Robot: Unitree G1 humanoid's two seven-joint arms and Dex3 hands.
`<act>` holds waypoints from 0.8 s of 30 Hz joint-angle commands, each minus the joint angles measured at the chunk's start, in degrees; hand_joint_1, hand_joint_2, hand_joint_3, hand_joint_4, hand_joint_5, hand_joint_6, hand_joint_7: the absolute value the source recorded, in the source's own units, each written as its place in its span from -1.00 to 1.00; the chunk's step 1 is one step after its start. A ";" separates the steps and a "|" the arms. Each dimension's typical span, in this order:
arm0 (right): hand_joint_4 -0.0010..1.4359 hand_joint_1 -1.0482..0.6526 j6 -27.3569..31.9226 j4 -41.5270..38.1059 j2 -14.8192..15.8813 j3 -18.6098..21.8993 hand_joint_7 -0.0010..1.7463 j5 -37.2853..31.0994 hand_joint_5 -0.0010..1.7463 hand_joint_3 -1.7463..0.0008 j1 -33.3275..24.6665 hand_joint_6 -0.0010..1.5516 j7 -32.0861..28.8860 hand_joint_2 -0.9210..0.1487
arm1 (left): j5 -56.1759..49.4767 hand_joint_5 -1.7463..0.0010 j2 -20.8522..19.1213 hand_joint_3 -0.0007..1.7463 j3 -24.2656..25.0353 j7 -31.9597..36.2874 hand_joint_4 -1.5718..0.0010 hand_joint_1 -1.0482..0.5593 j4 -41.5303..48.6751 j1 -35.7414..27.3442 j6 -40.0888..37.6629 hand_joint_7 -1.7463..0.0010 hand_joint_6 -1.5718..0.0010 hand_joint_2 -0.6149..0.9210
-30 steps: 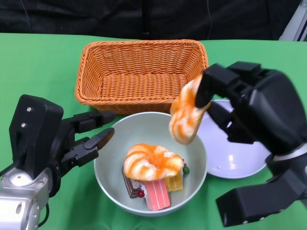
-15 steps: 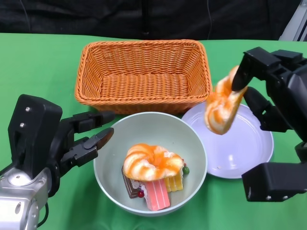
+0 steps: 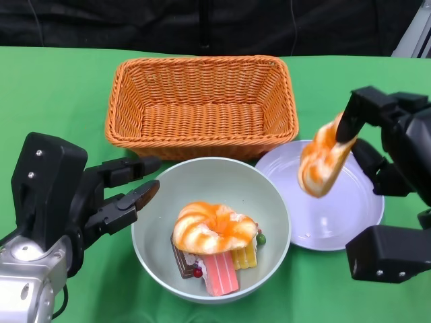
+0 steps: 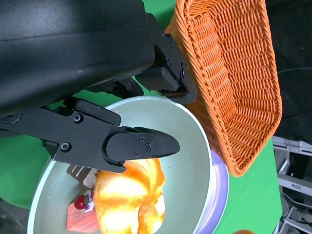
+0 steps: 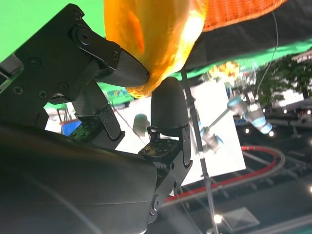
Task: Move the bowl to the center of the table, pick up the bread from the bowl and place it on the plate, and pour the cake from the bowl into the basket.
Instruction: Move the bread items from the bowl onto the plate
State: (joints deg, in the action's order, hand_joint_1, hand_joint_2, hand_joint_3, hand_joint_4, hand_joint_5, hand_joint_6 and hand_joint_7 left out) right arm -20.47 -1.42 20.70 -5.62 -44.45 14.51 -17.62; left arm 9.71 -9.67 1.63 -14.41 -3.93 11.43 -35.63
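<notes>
The fingers [image 5: 124, 63] of the right hand [image 3: 397, 145] pinch a twisted orange bread roll [image 3: 323, 161] by its upper end, so it dangles in the air above the pale purple plate [image 3: 353, 225]. That plate sits toward the right edge of the green surface [image 3: 54, 94], tucked just beside the pale bowl [image 3: 155, 259] near the front edge. To set the roll down well, I'd say the hand should lower until the hanging end touches the plate's middle, then let go gently so it doesn't roll off the rim.

The left hand [image 3: 101, 195] holds nothing, its fingers spread beside the bowl's left rim; I can't tell whether they touch it. In the bowl lie a second bread roll [image 3: 214, 227] and, beneath it, cake slices [image 3: 219, 269]. The wicker basket [image 3: 202, 74] stands behind the bowl, toward the far edge, with nothing visible inside.
</notes>
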 commanded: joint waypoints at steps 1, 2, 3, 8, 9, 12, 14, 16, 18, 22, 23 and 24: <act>0.25 0.11 -0.65 -2.03 0.40 -1.05 0.88 -0.11 1.00 -0.49 0.12 -0.06 -1.67 0.03 | 0.04 0.82 -0.84 -0.63 0.36 0.19 0.42 -0.32 -1.09 -0.07 -0.48 0.99 0.25 1.00; 0.26 0.10 -0.72 -2.74 0.32 -1.54 0.87 -0.53 1.00 -0.49 0.37 -0.05 -2.24 0.02 | 0.10 0.82 -0.82 -0.63 0.39 0.11 0.42 -0.32 -1.07 -0.09 -0.43 0.99 0.25 1.00; 0.27 0.10 -0.60 -3.46 0.17 -2.03 0.87 -0.91 1.00 -0.50 0.68 -0.05 -2.62 0.02 | 0.17 0.82 -0.83 -0.63 0.42 -0.02 0.42 -0.32 -1.07 -0.12 -0.34 1.00 0.25 1.00; 0.27 0.09 -0.09 -6.77 -0.34 -3.82 0.84 -1.56 1.00 -0.51 2.58 -0.03 -3.76 0.03 | -0.05 0.83 -0.91 -0.62 0.27 0.10 0.43 -0.32 -1.49 -0.25 -0.44 1.00 0.26 1.00; 0.27 0.10 -0.05 -7.75 -0.43 -4.16 0.83 -1.71 1.00 -0.51 3.11 -0.03 -4.08 0.03 | -0.02 0.83 -0.79 -0.62 0.32 0.19 0.43 -0.32 -1.51 -0.27 -0.46 1.00 0.25 1.00; 0.25 0.09 -0.23 -10.84 -0.65 -5.20 0.84 -1.80 1.00 -0.48 4.77 -0.04 -4.94 -0.02 | -0.01 0.83 -0.72 -0.63 0.25 0.16 0.42 -0.32 -1.60 -0.33 -0.40 0.99 0.24 1.00; 0.25 0.09 0.10 -12.44 -0.71 -5.94 0.85 -2.14 1.00 -0.46 5.69 -0.05 -5.60 -0.04 | -0.01 0.83 -0.72 -0.63 0.22 0.07 0.42 -0.32 -1.52 -0.35 -0.29 0.99 0.24 1.00; 0.24 0.10 0.33 -15.04 -0.95 -6.92 0.87 -2.52 1.00 -0.38 7.08 -0.07 -6.64 -0.07 | 0.00 0.83 -0.71 -0.63 0.17 -0.01 0.42 -0.32 -1.49 -0.40 -0.10 1.00 0.25 1.00; 0.23 0.12 -0.17 -17.24 -0.98 -7.62 0.90 -2.28 1.00 -0.33 8.17 -0.09 -7.68 -0.11 | -0.20 0.83 -0.88 -0.63 -0.03 -0.10 0.42 -0.32 -1.54 -0.44 0.07 1.00 0.25 1.00; 0.23 0.13 -0.39 -19.72 -0.79 -8.68 0.92 -1.65 1.00 -0.31 9.54 -0.10 -8.34 -0.12 | -0.13 0.84 -0.77 -0.62 0.00 0.10 0.42 -0.33 -1.85 -0.43 -0.41 1.00 0.25 1.00; 0.23 0.13 -0.48 -20.23 -0.80 -8.88 0.92 -1.58 1.00 -0.31 9.84 -0.10 -8.50 -0.12 | -0.03 0.84 -0.73 -0.63 0.07 0.05 0.42 -0.32 -1.81 -0.43 -0.36 1.00 0.25 1.00; 0.24 0.13 -0.68 -20.91 -0.81 -9.14 0.92 -1.60 1.00 -0.30 10.23 -0.10 -8.80 -0.10 | 0.09 0.84 -0.67 -0.63 0.16 0.04 0.42 -0.32 -1.79 -0.40 -0.44 1.00 0.25 1.00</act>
State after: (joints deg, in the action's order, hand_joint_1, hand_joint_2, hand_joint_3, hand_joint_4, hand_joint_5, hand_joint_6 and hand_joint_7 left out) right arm -20.68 -21.45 19.67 -14.36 -46.32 23.66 -25.55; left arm 9.65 -9.66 1.51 -14.41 -5.15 11.37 -35.79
